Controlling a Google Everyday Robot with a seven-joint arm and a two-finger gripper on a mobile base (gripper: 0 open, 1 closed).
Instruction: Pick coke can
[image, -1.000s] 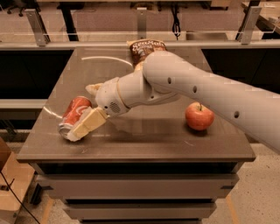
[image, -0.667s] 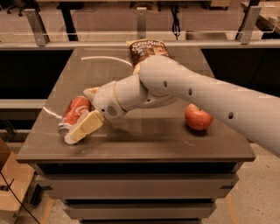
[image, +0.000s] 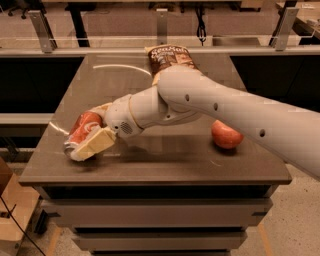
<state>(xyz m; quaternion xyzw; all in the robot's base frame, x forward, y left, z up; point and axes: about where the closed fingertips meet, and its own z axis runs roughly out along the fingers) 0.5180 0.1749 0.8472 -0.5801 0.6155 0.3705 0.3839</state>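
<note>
The coke can (image: 84, 126) is lying on its side at the left of the frame, near the table's (image: 165, 167) front left edge, and the gripper (image: 90, 131) is pinching it, one cream finger pressing its near side and the other showing behind it. The white arm (image: 225, 107) is reaching in from the right, partly hiding a brown snack bag (image: 169, 56) at upper centre and a red apple (image: 227, 136) sitting well apart at right.
</note>
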